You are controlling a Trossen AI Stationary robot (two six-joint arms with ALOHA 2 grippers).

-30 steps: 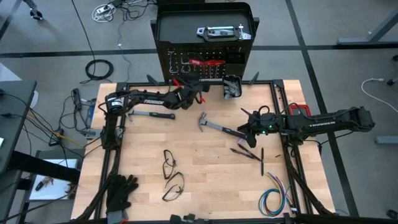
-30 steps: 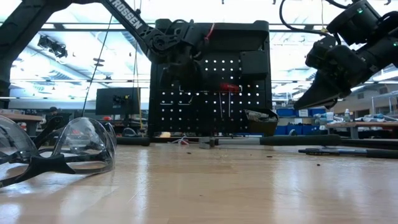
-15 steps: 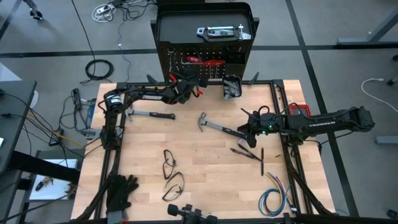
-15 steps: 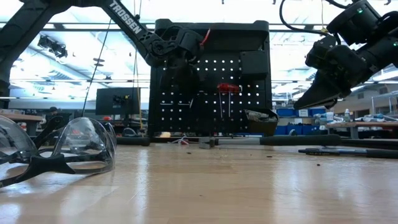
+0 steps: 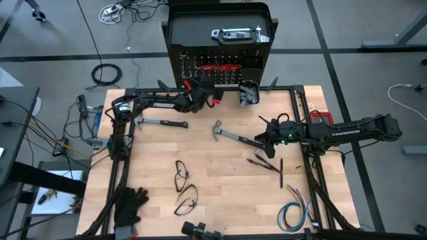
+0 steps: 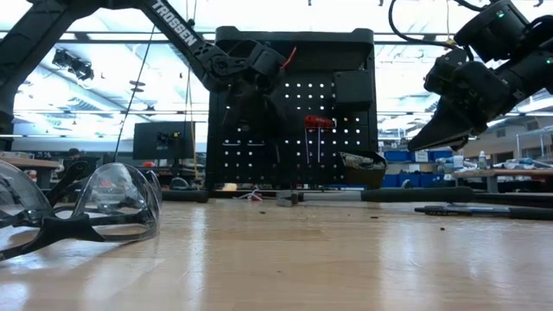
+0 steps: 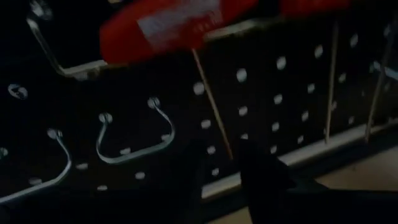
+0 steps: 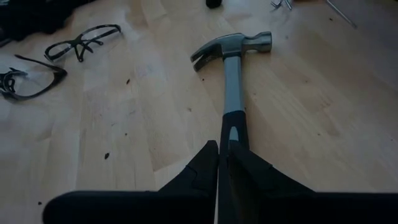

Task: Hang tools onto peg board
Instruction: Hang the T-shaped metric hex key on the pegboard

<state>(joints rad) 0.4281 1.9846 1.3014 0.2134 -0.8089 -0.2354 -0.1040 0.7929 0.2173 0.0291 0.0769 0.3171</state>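
Red-handled screwdriver [image 7: 177, 22] on peg board [image 7: 280, 93] hook, left jaws parted, right jaws closed above hammer [image 8: 230, 81] handle.

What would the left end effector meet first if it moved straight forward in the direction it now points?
Probably the peg board. The left end effector points at its perforated face, with the thin shaft of a hanging red-handled tool just ahead between the fingers; depth is unclear, so that shaft might be touched first.
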